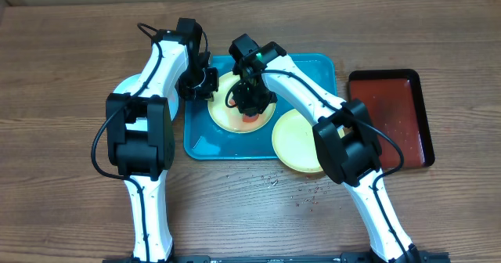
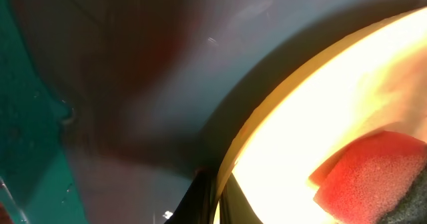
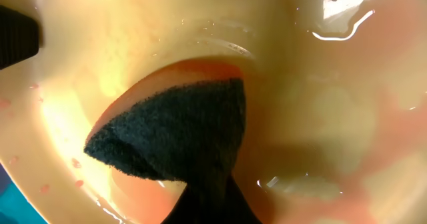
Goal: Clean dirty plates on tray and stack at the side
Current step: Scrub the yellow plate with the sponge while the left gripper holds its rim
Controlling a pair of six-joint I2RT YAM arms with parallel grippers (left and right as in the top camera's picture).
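A pale yellow-green plate (image 1: 225,116) lies on the teal tray (image 1: 197,143). My left gripper (image 1: 202,84) is shut on the plate's left rim; the rim shows between the fingers in the left wrist view (image 2: 217,184). My right gripper (image 1: 252,102) is shut on a red sponge with a dark scrub side (image 3: 173,137) and presses it on this plate (image 3: 320,117), which has wet reddish smears. The sponge also shows in the left wrist view (image 2: 373,174). A second yellow-green plate (image 1: 296,142) overlaps the tray's front right corner. A pale blue-white plate (image 1: 125,87) lies left of the tray, mostly hidden by the left arm.
A narrow dark red tray (image 1: 391,118) lies to the right of the teal tray. Small crumbs (image 1: 309,194) are scattered on the wooden table in front of the tray. The tray floor (image 2: 27,117) is wet.
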